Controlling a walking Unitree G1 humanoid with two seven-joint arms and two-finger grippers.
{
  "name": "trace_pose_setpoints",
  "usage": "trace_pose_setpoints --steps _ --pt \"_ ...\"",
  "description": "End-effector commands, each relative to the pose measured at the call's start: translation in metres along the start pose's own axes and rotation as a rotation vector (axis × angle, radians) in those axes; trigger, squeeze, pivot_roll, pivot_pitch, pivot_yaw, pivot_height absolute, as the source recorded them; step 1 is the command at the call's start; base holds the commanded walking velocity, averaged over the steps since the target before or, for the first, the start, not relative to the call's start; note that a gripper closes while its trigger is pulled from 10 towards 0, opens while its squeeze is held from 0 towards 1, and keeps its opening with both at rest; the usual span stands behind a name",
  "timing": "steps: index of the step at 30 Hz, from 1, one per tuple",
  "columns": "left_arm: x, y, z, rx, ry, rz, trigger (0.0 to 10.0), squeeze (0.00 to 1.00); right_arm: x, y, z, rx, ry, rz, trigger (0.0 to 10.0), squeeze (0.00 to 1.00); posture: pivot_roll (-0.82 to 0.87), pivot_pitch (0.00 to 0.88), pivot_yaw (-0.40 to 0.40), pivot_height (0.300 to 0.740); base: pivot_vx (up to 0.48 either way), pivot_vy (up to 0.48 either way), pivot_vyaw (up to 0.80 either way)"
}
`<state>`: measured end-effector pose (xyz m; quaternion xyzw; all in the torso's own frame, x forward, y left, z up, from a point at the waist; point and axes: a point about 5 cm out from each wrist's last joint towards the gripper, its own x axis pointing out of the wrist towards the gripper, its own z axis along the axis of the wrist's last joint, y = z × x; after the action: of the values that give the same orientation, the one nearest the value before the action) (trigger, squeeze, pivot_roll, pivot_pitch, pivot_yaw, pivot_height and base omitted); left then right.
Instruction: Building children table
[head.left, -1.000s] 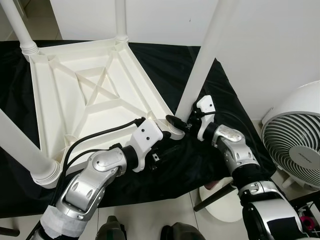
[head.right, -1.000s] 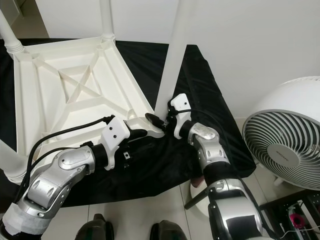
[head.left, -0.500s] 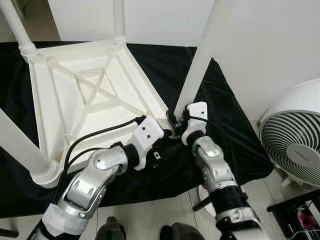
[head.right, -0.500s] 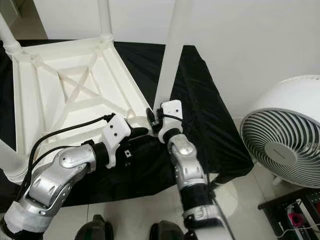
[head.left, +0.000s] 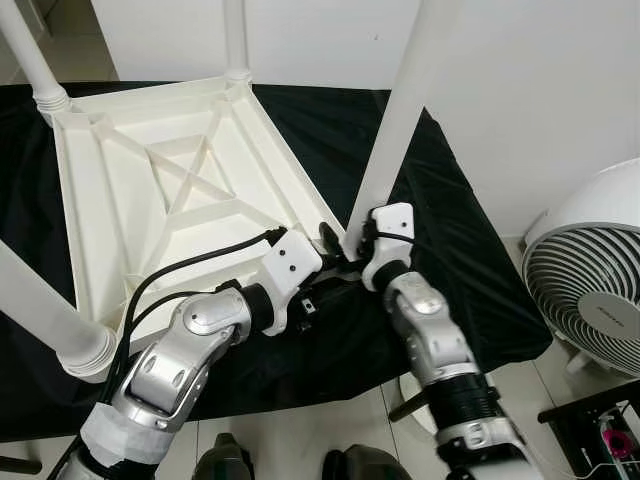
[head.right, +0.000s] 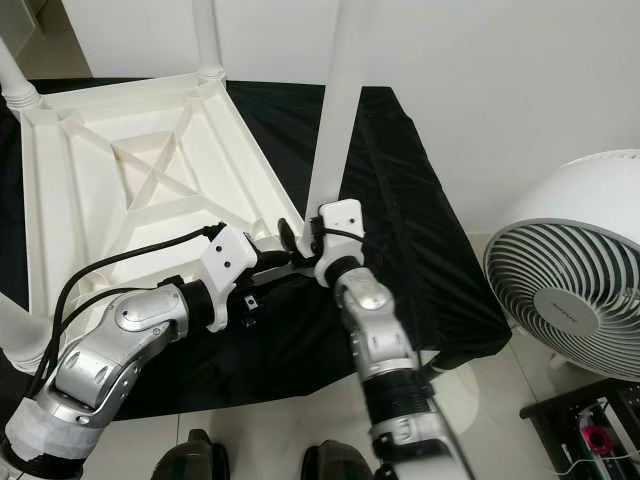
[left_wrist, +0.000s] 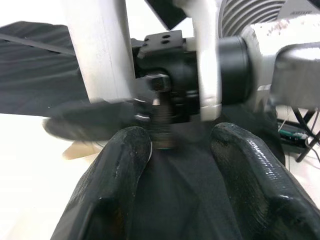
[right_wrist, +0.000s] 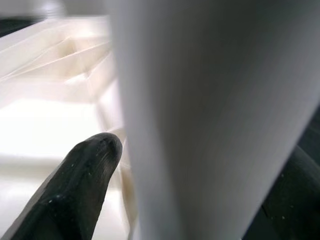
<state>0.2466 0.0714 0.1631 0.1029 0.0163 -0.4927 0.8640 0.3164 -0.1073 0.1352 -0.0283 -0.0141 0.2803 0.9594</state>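
— So, where's the children's table (head.left: 170, 180) right now?

— Upside down on the black cloth (head.left: 440, 250), ribbed underside facing up, legs pointing at the ceiling. The near-right leg (head.left: 395, 120) stands almost upright, long axis leaning slightly to the right as it rises.

— And the tools?

— The right tool (head.left: 335, 240) sits at that leg's base, one finger (right_wrist: 80, 185) on each side of it, holding it. The left tool (head.left: 330, 275) is just beside it at the same corner, fingers (left_wrist: 120, 175) spread apart with only black cloth between them, right under the other wrist.

— Anything crowding them?

— A white fan (head.left: 590, 290) stands off to the right on the tiled floor (head.left: 300, 430), clear of the cloth. There's a small label on its hub, too tiny to read.
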Motion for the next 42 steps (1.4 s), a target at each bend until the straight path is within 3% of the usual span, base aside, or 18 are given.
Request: trace_pose_setpoints --steps 1,2,7,9,11,15,19,22,23,24,38,39,42 --pt "0.001 0.0 0.002 0.001 -0.008 -0.03 10.0 0.0 -0.002 0.002 -0.001 -0.006 0.006 0.082 10.0 0.38 0.02 0.003 -0.031 0.74 0.0 0.0 0.0" --pt "0.001 0.0 0.001 0.001 -0.008 -0.03 10.0 0.0 -0.005 0.001 -0.003 -0.003 0.026 0.141 10.0 0.0 0.02 0.003 -0.031 0.74 0.0 0.0 0.0" --pt "0.0 0.0 0.001 0.001 -0.007 -0.03 10.0 0.0 -0.01 -0.002 -0.006 -0.003 0.048 0.228 10.0 0.0 0.02 0.003 -0.032 0.74 0.0 0.0 0.0" --pt "0.0 0.0 0.001 0.0 -0.007 -0.028 10.0 0.0 -0.013 -0.009 -0.007 -0.052 0.06 0.318 10.0 0.0 0.03 0.002 -0.03 0.74 0.0 0.0 0.0" --pt "0.0 0.0 0.001 0.0 -0.007 -0.028 10.0 0.0 -0.013 -0.009 -0.007 -0.052 0.06 0.318 10.0 0.0 0.03 0.002 -0.03 0.74 0.0 0.0 0.0" --pt "-0.001 -0.001 0.001 -0.001 -0.007 -0.027 10.0 0.0 -0.004 -0.019 -0.006 -0.09 0.069 0.359 10.0 0.0 0.03 0.004 -0.032 0.74 0.0 0.0 0.0" --pt "-0.001 -0.001 0.001 -0.003 -0.008 -0.021 10.0 0.0 0.014 -0.019 -0.006 -0.11 0.082 0.369 10.0 0.0 0.04 0.005 -0.038 0.74 0.0 0.0 0.0" --pt "-0.001 -0.002 0.001 -0.004 -0.009 -0.02 10.0 0.0 0.016 -0.018 -0.006 -0.11 0.083 0.371 10.0 0.0 0.04 0.004 -0.04 0.74 0.0 0.0 0.0" --pt "-0.001 -0.002 0.001 -0.005 -0.009 -0.019 10.0 0.0 0.018 -0.018 -0.006 -0.105 0.086 0.377 6.4 0.0 0.05 0.003 -0.044 0.74 0.0 0.0 0.0" --pt "-0.002 -0.002 0.001 -0.008 -0.009 -0.014 10.0 0.0 0.02 -0.017 -0.007 -0.091 0.09 0.402 0.0 0.0 0.05 0.003 -0.049 0.74 0.0 0.0 0.0" --pt "-0.005 -0.003 -0.002 -0.013 0.0 -0.003 10.0 0.0 0.011 -0.026 -0.017 -0.047 0.077 0.394 0.0 0.0 0.05 0.001 -0.055 0.74 0.0 0.0 0.0" --pt "-0.004 -0.004 -0.002 -0.013 0.0 -0.005 10.0 0.0 0.01 -0.027 -0.016 -0.043 0.063 0.363 0.9 0.0 0.05 0.001 -0.055 0.74 0.0 0.0 0.0" --pt "-0.004 -0.004 -0.002 -0.013 0.0 -0.007 10.0 0.0 0.01 -0.028 -0.015 -0.041 0.054 0.341 0.9 0.0 0.05 0.001 -0.055 0.74 0.0 0.0 0.0"
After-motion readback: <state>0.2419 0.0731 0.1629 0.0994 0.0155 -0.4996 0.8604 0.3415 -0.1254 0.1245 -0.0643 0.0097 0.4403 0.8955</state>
